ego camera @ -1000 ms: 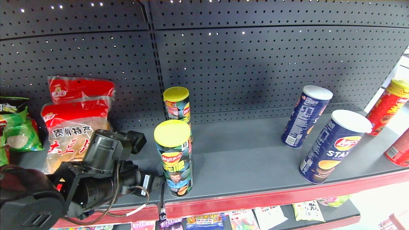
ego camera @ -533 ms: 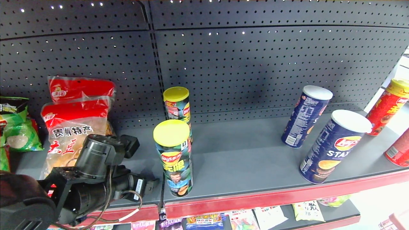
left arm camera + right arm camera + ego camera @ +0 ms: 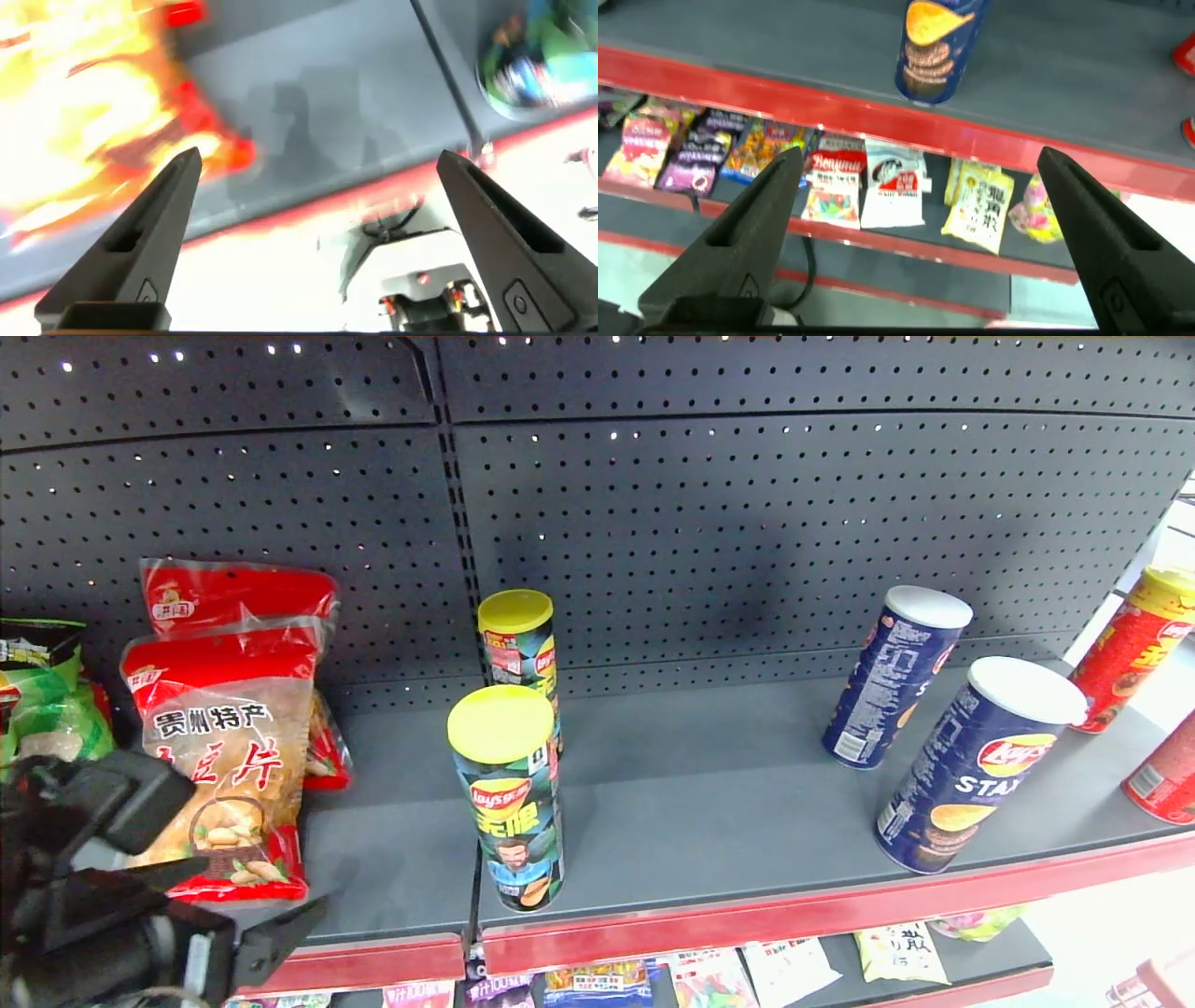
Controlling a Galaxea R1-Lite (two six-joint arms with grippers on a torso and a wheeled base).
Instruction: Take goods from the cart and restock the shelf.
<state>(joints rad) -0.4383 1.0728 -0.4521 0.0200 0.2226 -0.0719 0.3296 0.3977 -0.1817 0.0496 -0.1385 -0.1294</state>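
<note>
Left gripper [image 3: 320,157] backs away, wide open, empty; the yellow-lidded green chip can [image 3: 509,803] stands beyond it, looks placed.

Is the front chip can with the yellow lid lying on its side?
No, the front green cylindrical chip can with the yellow lid stands upright on the grey metal shelf.

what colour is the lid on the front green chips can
Yellow. The lid of the front green chips can shows best in the head view.
</note>
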